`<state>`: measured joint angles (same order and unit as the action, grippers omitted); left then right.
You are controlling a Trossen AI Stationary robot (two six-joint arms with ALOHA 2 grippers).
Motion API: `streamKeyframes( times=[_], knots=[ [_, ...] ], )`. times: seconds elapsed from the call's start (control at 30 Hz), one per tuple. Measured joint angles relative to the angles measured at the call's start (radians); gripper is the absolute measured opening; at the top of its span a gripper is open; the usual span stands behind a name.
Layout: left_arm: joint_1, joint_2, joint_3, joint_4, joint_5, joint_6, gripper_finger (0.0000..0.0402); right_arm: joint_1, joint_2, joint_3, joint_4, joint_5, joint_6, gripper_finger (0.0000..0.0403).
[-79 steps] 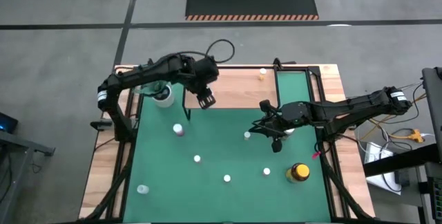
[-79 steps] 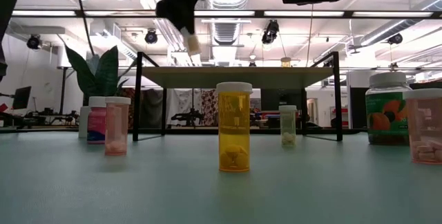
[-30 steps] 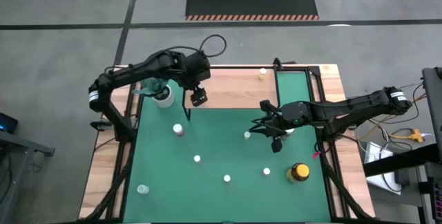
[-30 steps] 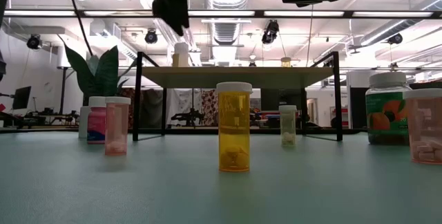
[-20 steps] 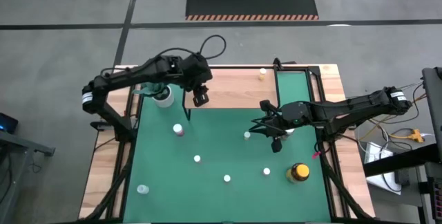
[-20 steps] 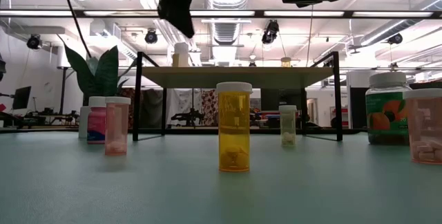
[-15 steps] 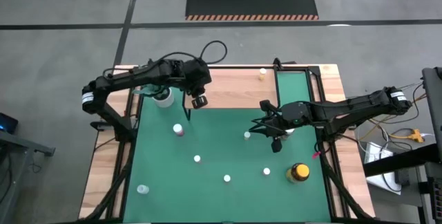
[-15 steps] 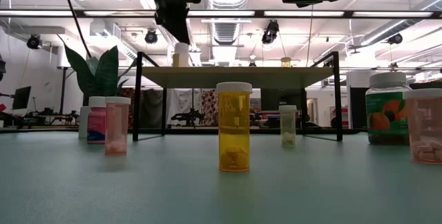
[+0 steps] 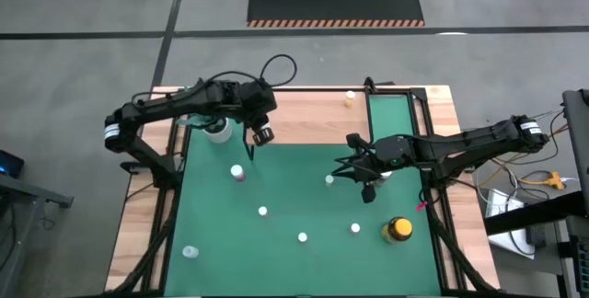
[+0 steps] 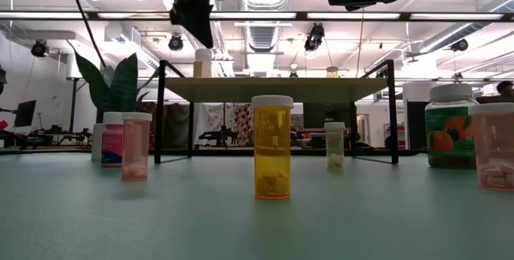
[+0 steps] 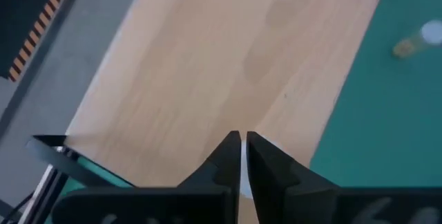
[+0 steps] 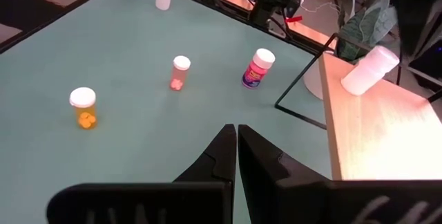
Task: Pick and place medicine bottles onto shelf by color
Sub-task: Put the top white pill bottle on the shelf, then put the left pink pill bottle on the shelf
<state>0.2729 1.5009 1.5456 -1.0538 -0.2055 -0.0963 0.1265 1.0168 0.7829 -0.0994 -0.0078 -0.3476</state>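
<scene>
> White-capped bottle stands on the shelf at its left end. Why's my left gripper above it?

Fingers pressed together, empty; looks released. Right gripper waits closed mid-mat.

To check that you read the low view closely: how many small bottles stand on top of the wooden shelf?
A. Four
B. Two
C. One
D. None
B: in the low view one white-capped bottle stands on the shelf near its left end, and a second small bottle stands toward its right end; the high view shows that second bottle too.
</scene>
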Motion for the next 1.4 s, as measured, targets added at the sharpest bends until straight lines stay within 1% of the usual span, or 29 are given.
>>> streamKeyframes(
  times=[0.07, 0.23, 0.43, 0.63, 0.9, 1.1, 1.2, 1.4],
  knots=[
    [-0.006, -0.016, 0.006, 0.007, -0.015, -0.003, 0.0008, 0.000, 0.000, -0.001, 0.000, 0.000, 0.009, 0.0009],
    [-0.042, -0.030, -0.001, 0.033, -0.012, -0.002, 0.0008, 0.000, 0.000, -0.001, 0.000, 0.000, 0.016, 0.0009],
    [-0.078, -0.028, -0.045, 0.029, -0.013, -0.003, 0.0008, 0.000, 0.000, -0.002, -0.002, 0.000, 0.024, 0.0009],
    [-0.080, -0.028, -0.077, 0.018, -0.037, -0.064, 0.0008, 0.000, 0.000, -0.002, -0.001, 0.000, 0.024, 0.0009],
    [-0.079, -0.034, -0.061, -0.011, -0.036, -0.083, 0.0008, 0.000, 0.000, -0.002, -0.001, 0.000, 0.027, 0.0009],
    [-0.094, -0.068, -0.060, 0.010, -0.036, -0.111, 0.0008, 0.000, 0.000, -0.002, -0.001, 0.000, 0.037, 0.0009],
    [-0.133, -0.090, -0.072, 0.054, -0.037, -0.135, 0.0008, 0.000, 0.000, -0.006, -0.001, 0.000, 0.037, 0.0009],
    [-0.299, -0.116, -0.113, 0.241, -0.077, -0.130, 0.0008, 0.000, 0.000, -0.014, 0.007, 0.000, 0.083, 0.0009]
  ],
)
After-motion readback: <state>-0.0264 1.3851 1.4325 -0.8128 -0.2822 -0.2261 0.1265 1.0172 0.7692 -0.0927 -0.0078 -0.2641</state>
